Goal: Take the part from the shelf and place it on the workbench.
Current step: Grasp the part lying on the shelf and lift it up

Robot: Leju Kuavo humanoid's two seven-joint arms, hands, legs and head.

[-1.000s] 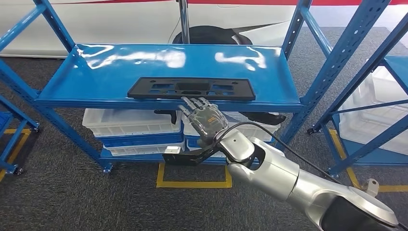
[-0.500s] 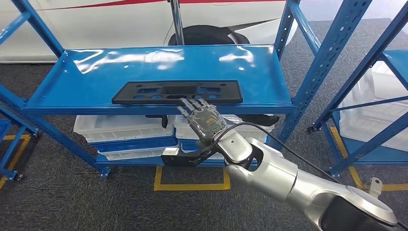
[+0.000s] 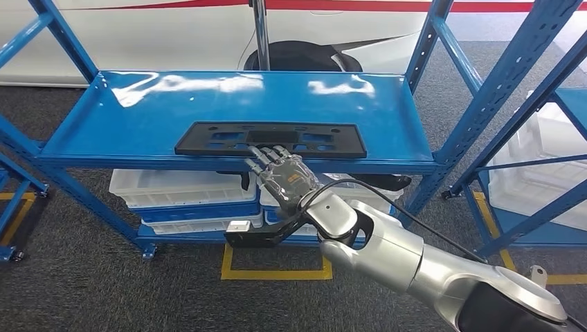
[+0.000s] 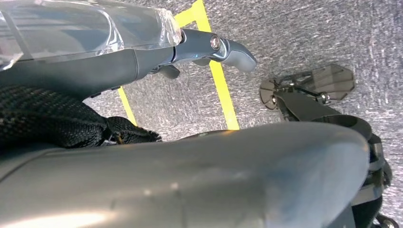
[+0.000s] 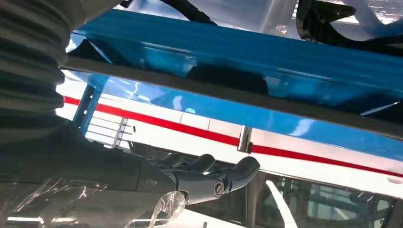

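Silver and jointed, the right arm (image 3: 415, 266) comes in from the lower right of the head view and stretches toward the blue shelf (image 3: 104, 131), with a black cable looping along its forearm. At its end the right hand (image 3: 280, 173) lies flat, fingers (image 3: 266, 153) extended and slightly apart, holding nothing; the fingertips are over the near edge of the part, just above the front lip of the shelf board, and whether they touch it cannot be told. In the right wrist view that hand (image 5: 209, 178) shows with its fingers straight and close to the shelf's edge. The part is a long, flat black plastic panel with cut-outs, lying lengthwise along the front of the middle shelf board, parallel to its edge. Beneath that board, white plastic bins (image 3: 183, 190) are stacked on the lower level, and yellow floor tape (image 3: 277, 273) marks a rectangle on the grey carpet in front. Behind the shelf stands a white vehicle with a red stripe (image 3: 173, 34), its dark tyre visible. The left hand (image 4: 209, 50) hangs above the carpet, fingers loosely extended and holding nothing.
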